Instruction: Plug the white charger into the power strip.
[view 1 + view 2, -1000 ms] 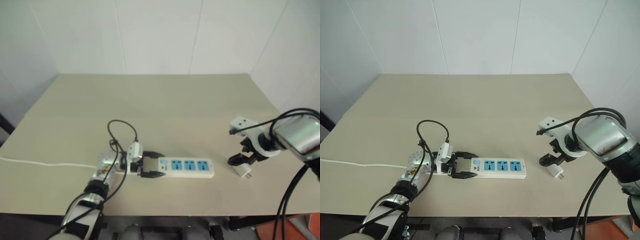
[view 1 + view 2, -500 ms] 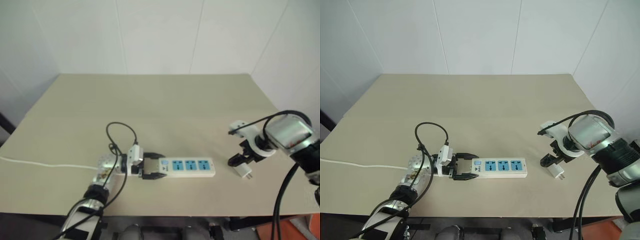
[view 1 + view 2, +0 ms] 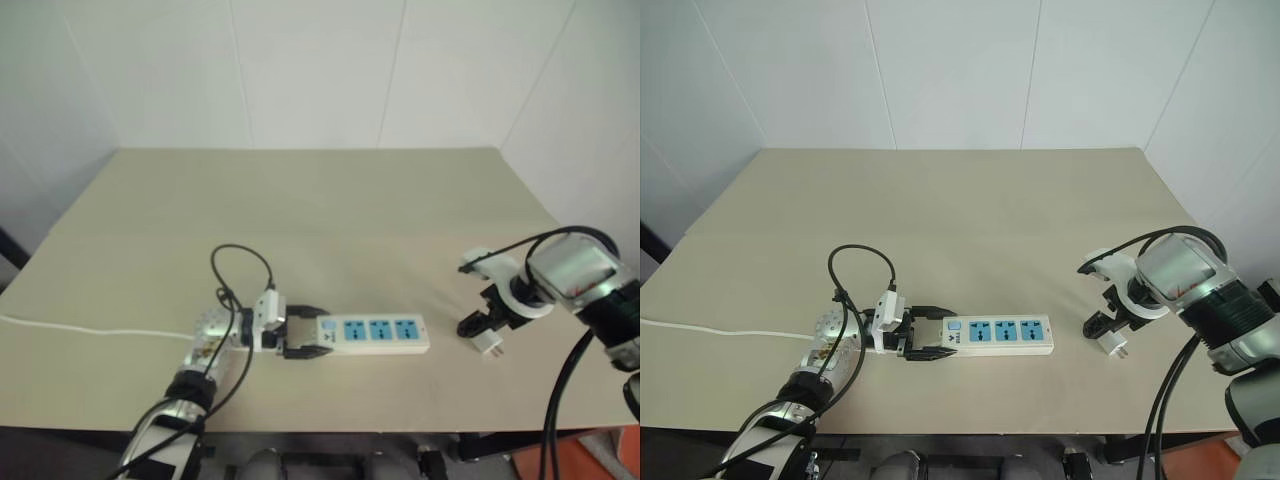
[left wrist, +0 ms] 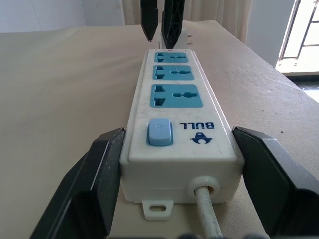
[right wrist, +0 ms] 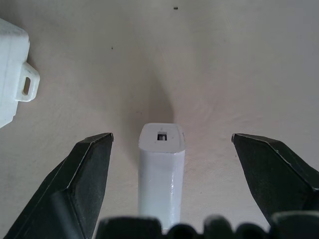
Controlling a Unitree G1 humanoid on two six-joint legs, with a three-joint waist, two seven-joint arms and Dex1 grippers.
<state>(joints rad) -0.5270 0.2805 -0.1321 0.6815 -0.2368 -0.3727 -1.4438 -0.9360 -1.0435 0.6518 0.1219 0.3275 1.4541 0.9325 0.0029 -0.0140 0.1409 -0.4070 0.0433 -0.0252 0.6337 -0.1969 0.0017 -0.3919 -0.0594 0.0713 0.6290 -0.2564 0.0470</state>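
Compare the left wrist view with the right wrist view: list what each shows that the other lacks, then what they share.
Left wrist: the power strip's three blue sockets, its switch and cord, between the left gripper's fingers. Right wrist: the white charger's ported end, standing between the right gripper's open fingers, untouched. Both: the tan table, the strip's far end and the charger.

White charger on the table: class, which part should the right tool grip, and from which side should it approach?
Grip the white charger across its two flat side faces, coming down from above. It lies centred between the right tool's open fingers, with clear gaps either side.
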